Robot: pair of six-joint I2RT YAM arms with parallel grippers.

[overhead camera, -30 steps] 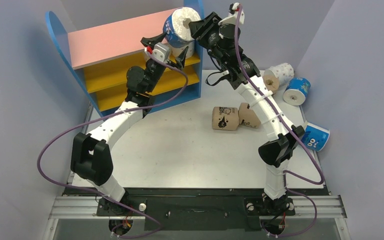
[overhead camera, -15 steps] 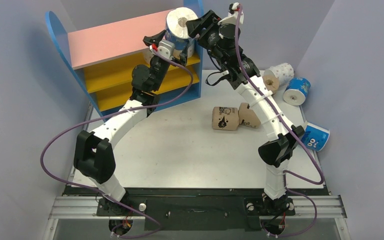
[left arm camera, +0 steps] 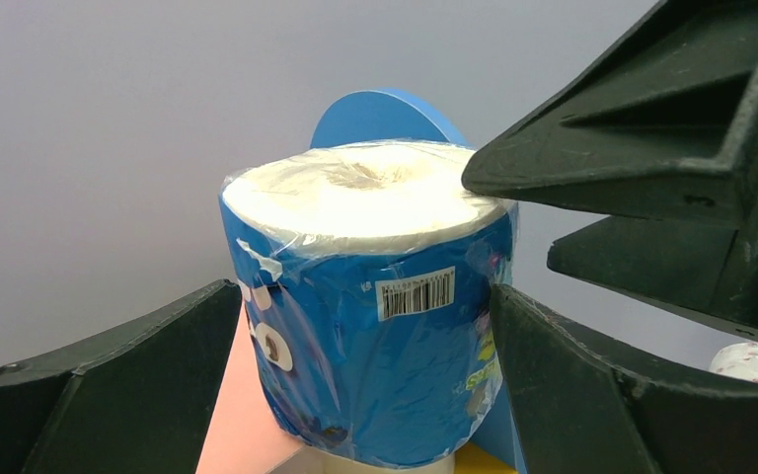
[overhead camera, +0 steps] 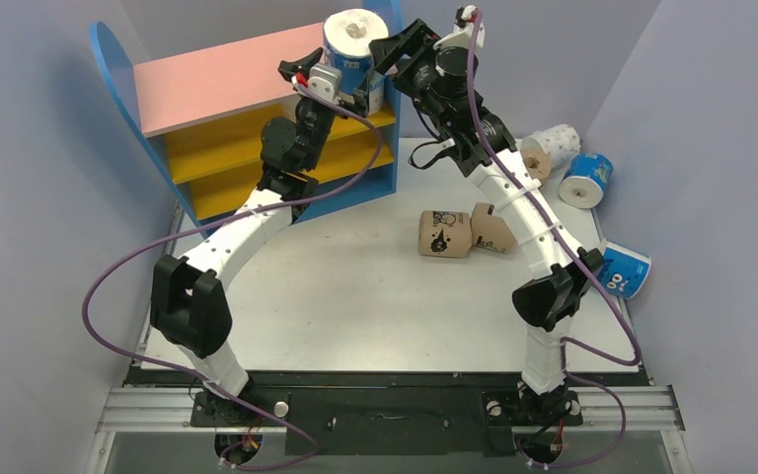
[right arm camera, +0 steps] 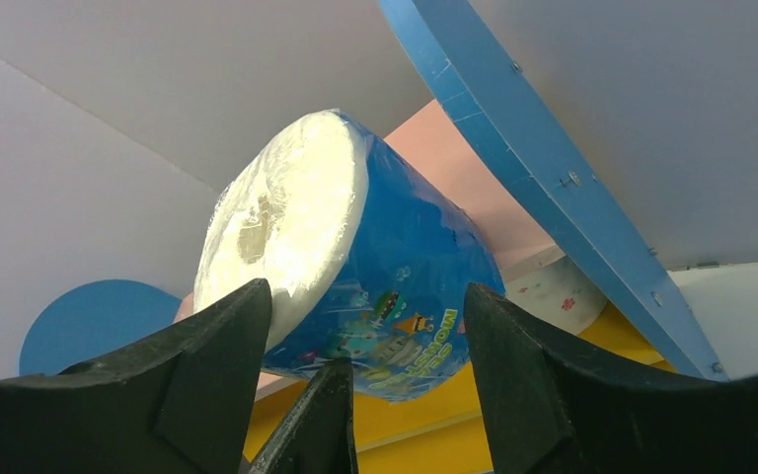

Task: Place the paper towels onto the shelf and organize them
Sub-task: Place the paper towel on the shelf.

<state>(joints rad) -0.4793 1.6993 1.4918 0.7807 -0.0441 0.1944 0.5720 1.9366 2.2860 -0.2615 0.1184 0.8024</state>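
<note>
One blue-and-white roll [overhead camera: 353, 41] is upright at the front right corner of the shelf's [overhead camera: 257, 148] pink top board [overhead camera: 217, 84], just beside the blue side panel [right arm camera: 553, 168]. Whether it rests on the board cannot be told. The left tool [left arm camera: 360, 336] is open at its sides. The right tool [right arm camera: 363, 326] is spread wide, one finger over the roll's top rim. The pink board runs on leftward. Two tan rolls [overhead camera: 444, 233] lie on the tabletop [overhead camera: 355, 286].
</note>
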